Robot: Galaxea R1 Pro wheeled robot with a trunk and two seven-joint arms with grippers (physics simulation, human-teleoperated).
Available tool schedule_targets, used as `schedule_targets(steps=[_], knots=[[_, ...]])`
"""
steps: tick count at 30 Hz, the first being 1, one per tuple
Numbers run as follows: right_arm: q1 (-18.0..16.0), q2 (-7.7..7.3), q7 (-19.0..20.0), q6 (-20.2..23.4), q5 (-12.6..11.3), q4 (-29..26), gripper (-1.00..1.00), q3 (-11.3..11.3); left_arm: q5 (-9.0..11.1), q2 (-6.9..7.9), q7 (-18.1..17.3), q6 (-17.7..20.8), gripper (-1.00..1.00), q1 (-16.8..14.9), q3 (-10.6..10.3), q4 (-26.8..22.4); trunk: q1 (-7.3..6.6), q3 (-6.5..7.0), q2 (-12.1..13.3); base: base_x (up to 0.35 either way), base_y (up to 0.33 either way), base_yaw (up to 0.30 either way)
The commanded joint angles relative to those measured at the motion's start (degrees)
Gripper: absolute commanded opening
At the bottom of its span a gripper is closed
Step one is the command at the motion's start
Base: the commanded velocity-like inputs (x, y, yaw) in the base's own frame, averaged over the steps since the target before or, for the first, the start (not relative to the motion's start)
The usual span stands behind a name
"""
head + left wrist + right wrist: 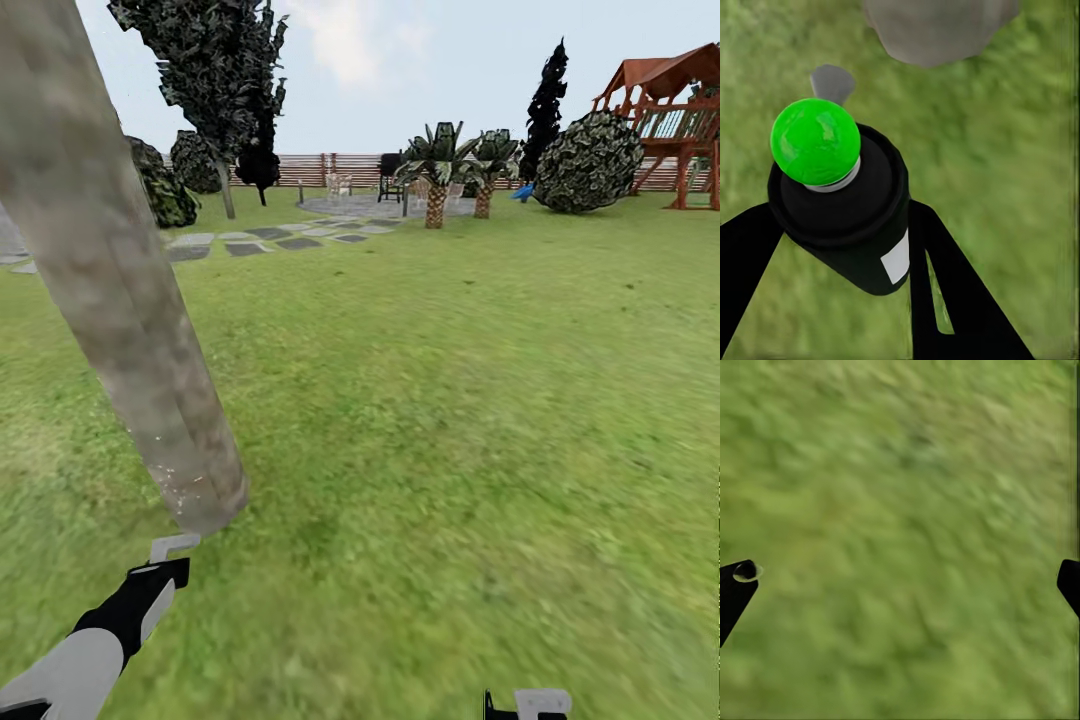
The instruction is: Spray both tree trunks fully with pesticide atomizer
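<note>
On the wide green lawn (450,400), the nearest tree trunk (120,300) leans across the left of the head view, a thick, smooth, pale grey-brown mottled column whose base meets the grass just ahead of the left gripper (170,560). A few tiny whitish specks of pesticide (185,485) dot the trunk's lowest part. The left gripper's black fingers (960,285) are clenched around the pesticide atomizer (847,217), a stubby black cylinder with a white label patch and a glossy round tip that shows bright green here; its nozzle end points toward the trunk's base (937,26). The right gripper (900,577) hangs over bare, blurred grass with its fingers spread wide and nothing between them. To the right of the trunk the turf lies open. Far off stand a second tree (215,80), stepping stones (270,238), two small palms (455,175), a round bush (590,160), a wooden play set (675,115) and a slatted fence (310,168).
</note>
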Motion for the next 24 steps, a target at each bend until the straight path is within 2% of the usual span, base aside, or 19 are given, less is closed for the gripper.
schedule_targets(steps=[1, 4, 13, 21, 24], knots=[[0.0, 0.01, 0.0, 0.0, 0.0, 0.0, 1.0, 0.0, -0.02, 0.0, 0.02, 0.0, -1.0, 0.0, -0.01, 0.0, 0.0, 0.0, 0.0, 0.159, -0.262, 0.001], [0.0, 0.02, 0.0, 0.0, 0.0, 0.0, 1.0, 0.0, 0.02, 0.0, 0.04, 0.0, -1.0, 0.0, -0.01, 0.0, 0.0, 0.0, 0.0, 0.16, -0.261, 0.08], [0.0, 0.02, 0.0, 0.0, 0.0, 0.0, 1.0, 0.0, 0.03, 0.0, 0.08, 0.0, -1.0, 0.0, -0.01, 0.0, 0.0, 0.0, 0.0, 0.165, -0.256, 0.26], [0.0, -0.01, -0.02, 0.0, 0.0, 0.0, 1.0, 0.0, 0.03, 0.0, 0.09, 0.0, -1.0, 0.0, 0.0, 0.0, 0.0, 0.0, 0.0, 0.204, -0.228, 0.035], [0.0, 0.02, 0.0, 0.0, 0.0, 0.0, 1.0, 0.0, 0.03, 0.0, 0.09, 0.0, -1.0, 0.0, -0.01, 0.0, 0.0, 0.0, 0.0, 0.203, -0.227, 0.207]])
